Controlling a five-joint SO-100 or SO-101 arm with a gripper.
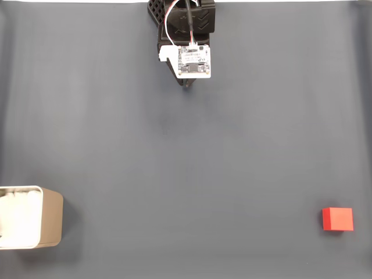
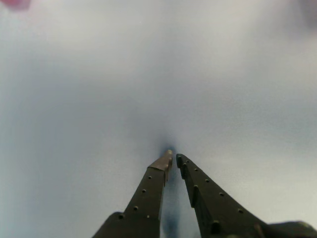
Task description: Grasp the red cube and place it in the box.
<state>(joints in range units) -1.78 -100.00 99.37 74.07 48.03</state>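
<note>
In the fixed view the red cube (image 1: 337,219) lies on the dark grey mat at the lower right. The beige box (image 1: 51,216) with a pale rim and white lining stands at the lower left edge. The arm hangs at the top centre, far from both, its gripper (image 1: 187,83) mostly hidden under a white circuit board. In the wrist view the gripper (image 2: 173,156) enters from the bottom with both dark fingers meeting at the tips, shut and holding nothing, over blurred grey mat. A blurred reddish patch (image 2: 15,3) sits in that view's top left corner.
The dark grey mat (image 1: 186,163) covers the table, with a wide bare stretch between the arm, the box and the cube. A pale strip of table edge runs along the top of the fixed view.
</note>
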